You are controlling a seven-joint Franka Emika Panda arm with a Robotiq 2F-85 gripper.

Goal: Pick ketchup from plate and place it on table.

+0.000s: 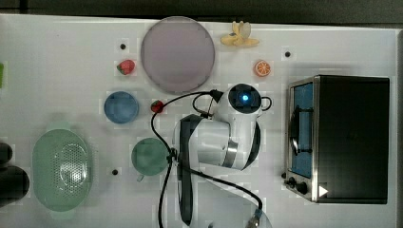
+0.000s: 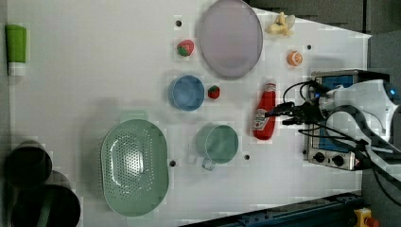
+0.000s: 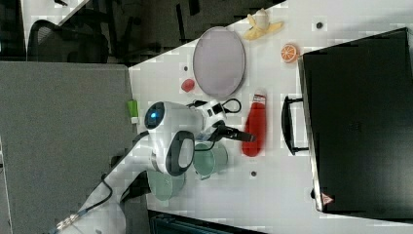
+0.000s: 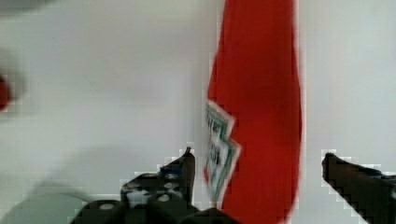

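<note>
The ketchup (image 2: 265,113) is a red bottle with a white label, lying flat on the white table (image 2: 94,71) between the green cup and the toaster oven. In the right view the ketchup (image 3: 254,129) lies just off the plate's rim. The pale lilac plate (image 1: 177,54) has nothing on it; it also appears as the plate (image 2: 230,38) and the plate (image 3: 219,61). My gripper (image 4: 259,163) is open and straddles the ketchup (image 4: 257,93), with a gap at each fingertip. From the side the gripper (image 2: 280,116) hangs close over the bottle's middle.
A black toaster oven (image 1: 351,137) stands beside the arm. A green cup (image 1: 148,156), a blue bowl (image 1: 121,107), two strawberries (image 1: 126,66) and a green colander (image 1: 62,169) lie on the other side. A banana (image 1: 240,37) and an orange slice (image 1: 262,68) sit beyond.
</note>
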